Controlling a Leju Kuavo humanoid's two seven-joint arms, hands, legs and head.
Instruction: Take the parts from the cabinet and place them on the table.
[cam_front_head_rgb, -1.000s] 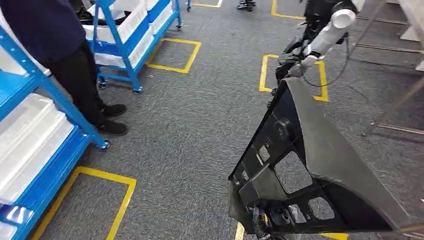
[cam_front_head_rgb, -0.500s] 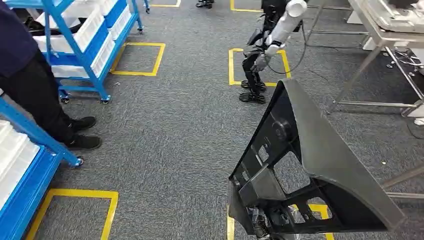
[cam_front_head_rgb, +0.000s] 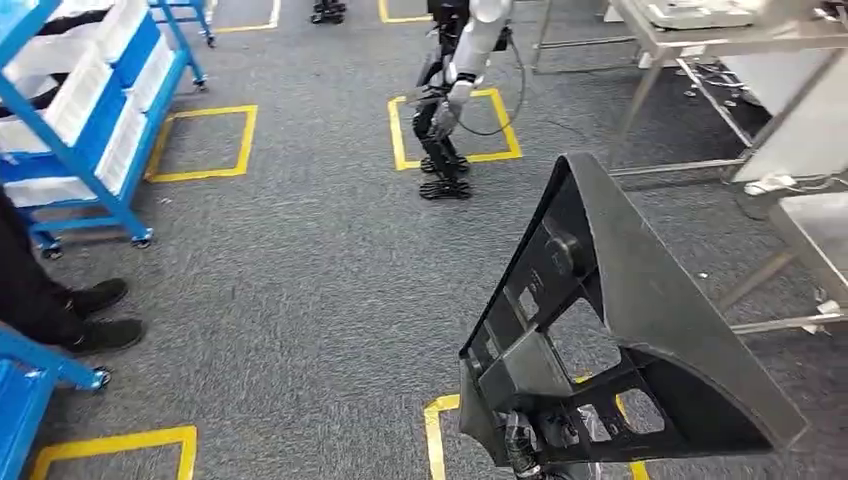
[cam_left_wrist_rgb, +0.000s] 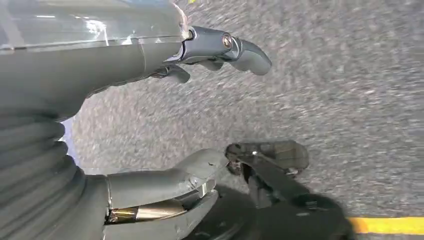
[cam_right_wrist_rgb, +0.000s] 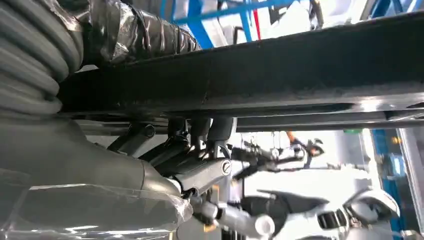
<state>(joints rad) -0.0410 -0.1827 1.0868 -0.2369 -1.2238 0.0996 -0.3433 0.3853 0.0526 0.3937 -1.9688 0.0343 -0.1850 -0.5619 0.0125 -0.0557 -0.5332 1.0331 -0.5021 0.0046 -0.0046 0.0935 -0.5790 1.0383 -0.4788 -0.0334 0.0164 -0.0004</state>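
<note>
From the head view, a large black panel (cam_front_head_rgb: 610, 330) is held upright at the lower right over the grey carpet (cam_front_head_rgb: 300, 280), with another robot (cam_front_head_rgb: 455, 90) standing ahead and a metal table (cam_front_head_rgb: 700, 30) further right. At the left wrist, the left robot hand (cam_left_wrist_rgb: 150, 125) hangs empty, fingers apart, above the carpet. At the right wrist, the right robot hand (cam_right_wrist_rgb: 190, 165) grips the panel's dark edge (cam_right_wrist_rgb: 280, 75).

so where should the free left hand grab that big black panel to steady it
Probably the upper tip of the black panel, coming from the robot's left onto the open frame side. Its cutouts and thin ribs offer edges to hook fingers on; the right hand grips the lower edge, and the left hand hangs open.
</note>
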